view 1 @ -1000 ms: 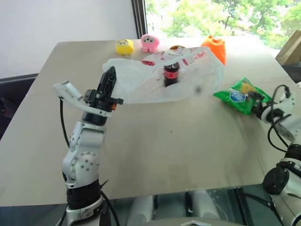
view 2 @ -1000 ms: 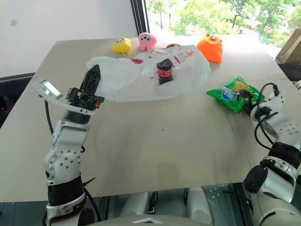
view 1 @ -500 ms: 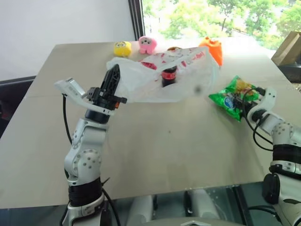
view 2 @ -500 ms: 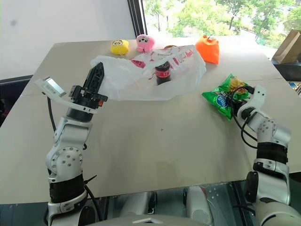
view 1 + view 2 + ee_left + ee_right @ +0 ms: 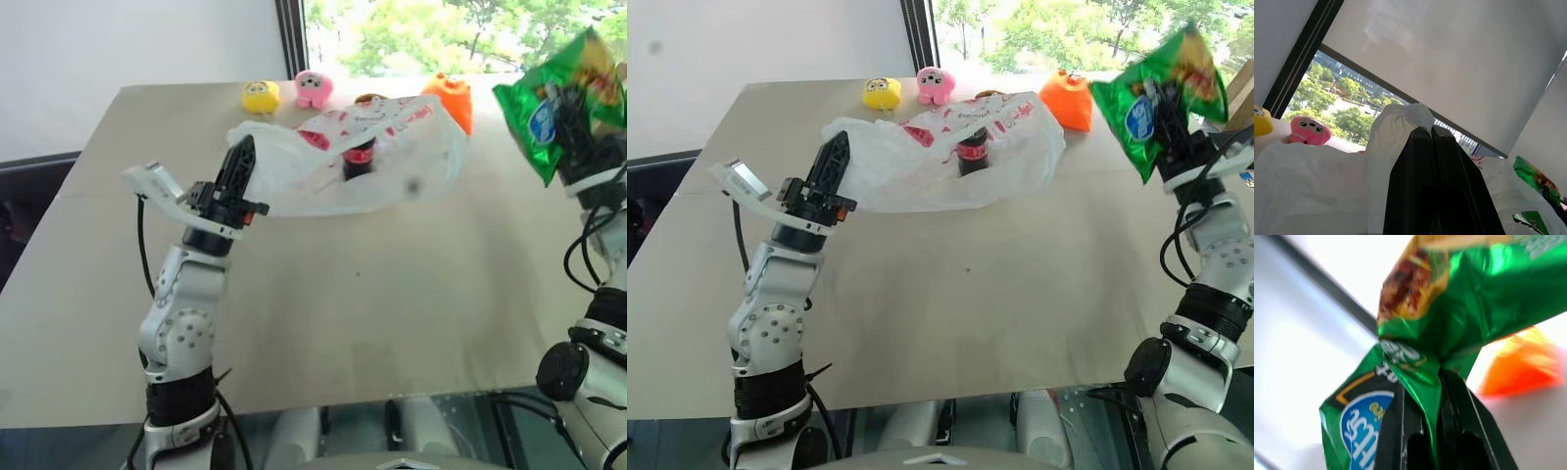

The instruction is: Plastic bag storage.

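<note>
Left gripper (image 5: 238,157) clamped on the plastic bag (image 5: 343,166) edge, bag lying far-centre on the counter (image 5: 392,313). Right gripper (image 5: 578,147) pinching the green snack packet (image 5: 554,103) aloft — bag mouth lies to its left, long axis left-right.
</note>
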Tool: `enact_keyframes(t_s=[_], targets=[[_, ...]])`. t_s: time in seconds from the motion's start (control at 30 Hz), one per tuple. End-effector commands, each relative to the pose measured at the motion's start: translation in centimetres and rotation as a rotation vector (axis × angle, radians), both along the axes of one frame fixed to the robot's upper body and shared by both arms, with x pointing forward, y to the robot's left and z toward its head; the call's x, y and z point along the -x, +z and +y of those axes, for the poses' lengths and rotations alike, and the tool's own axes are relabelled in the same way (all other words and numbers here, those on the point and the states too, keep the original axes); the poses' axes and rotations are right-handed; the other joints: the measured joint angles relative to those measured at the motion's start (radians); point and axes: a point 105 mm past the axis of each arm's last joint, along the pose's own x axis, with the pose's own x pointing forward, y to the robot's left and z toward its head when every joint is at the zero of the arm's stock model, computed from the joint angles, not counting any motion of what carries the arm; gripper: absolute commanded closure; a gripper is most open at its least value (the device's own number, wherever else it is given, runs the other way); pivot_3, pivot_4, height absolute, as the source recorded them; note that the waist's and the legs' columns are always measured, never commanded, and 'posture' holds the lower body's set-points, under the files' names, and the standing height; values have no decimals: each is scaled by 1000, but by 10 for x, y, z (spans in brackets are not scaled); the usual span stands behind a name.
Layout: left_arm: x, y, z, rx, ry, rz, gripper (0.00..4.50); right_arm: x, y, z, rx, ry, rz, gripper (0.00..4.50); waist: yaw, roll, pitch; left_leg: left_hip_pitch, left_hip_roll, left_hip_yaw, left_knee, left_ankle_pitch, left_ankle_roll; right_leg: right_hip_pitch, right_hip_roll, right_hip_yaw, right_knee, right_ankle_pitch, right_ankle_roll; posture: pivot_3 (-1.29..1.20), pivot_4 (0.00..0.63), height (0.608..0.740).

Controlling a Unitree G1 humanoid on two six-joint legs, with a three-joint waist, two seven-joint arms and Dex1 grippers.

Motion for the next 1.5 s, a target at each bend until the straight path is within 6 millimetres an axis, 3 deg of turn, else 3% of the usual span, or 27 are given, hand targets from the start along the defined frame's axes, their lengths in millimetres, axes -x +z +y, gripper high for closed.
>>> enact_keyframes(t_s=[0.03,0.13,0.2,0.33,0.43,0.53,0.67,0.77,0.87,1.03,1.17,1.37,1.43,1.5], targets=[[4,9,-3,-5,-8,-47,4500,56,12,63,159,424,-141,4171,0,0,0,0,0,0,0,0,0,0,0,0,0,0,0,0,150,740],[7,15,-4,12,-7,-86,4500,80,-34,112,406,666,-9,4171,1,0,0,0,0,-1,0,0,1,0,0,0,-1,0,0,0,150,740],[12,23,-5,30,-7,-132,4500,89,-60,127,523,750,68,4171,1,0,0,-1,-1,0,1,-1,1,0,-1,0,0,0,0,0,150,740],[26,39,-1,78,4,-240,4500,103,-88,142,632,884,139,4171,2,-2,1,-1,-2,-1,3,0,1,0,-1,0,0,0,0,0,150,740],[39,42,-7,99,-45,-273,4500,85,-102,147,680,830,211,4171,1,-3,1,-1,-2,-1,3,0,1,0,-1,-1,0,0,0,0,150,740],[53,33,-19,112,-139,-252,4500,49,-97,153,622,722,288,4171,-6,-3,2,0,-2,0,3,0,1,0,-1,0,1,0,0,0,150,740],[64,20,-28,113,-201,-206,4500,-17,-75,157,354,550,499,4171,-4,-3,2,1,-1,0,3,0,0,0,0,1,3,0,0,0,150,740],[62,13,-26,93,-176,-177,4500,-24,-44,164,198,634,457,4171,10,-4,3,-1,-1,-3,2,0,0,-1,0,-3,3,0,-1,0,150,740],[59,9,-24,89,-161,-163,4500,-51,-38,173,83,572,538,4171,7,-4,3,-3,-1,-2,2,2,-4,-1,-1,-2,-1,0,0,0,150,740],[52,6,-18,71,-116,-153,4500,-29,-19,189,104,737,416,4171,3,-3,3,-5,-2,-1,1,2,-4,-1,-1,-3,-5,0,0,0,150,740],[49,4,-18,68,-120,-148,4500,-34,-20,187,52,724,462,4171,-1,-3,3,-6,-2,-1,1,2,-4,-2,-1,-3,-5,0,0,0,150,740],[48,1,-4,93,-95,-139,4500,-4,5,159,36,812,259,4171,0,-3,3,-6,-2,-2,1,2,-3,-2,-1,-3,-4,0,0,0,150,740],[55,2,2,125,-114,-146,4500,-3,6,157,46,797,248,4171,-1,-3,3,-6,-2,-2,1,2,-3,-2,-1,-3,-4,0,0,0,150,740],[63,-2,4,91,-131,-130,4500,-12,-8,165,101,747,334,4171,-8,-3,3,-5,-1,-1,1,0,0,-2,-1,-2,-4,0,0,0,150,740]])
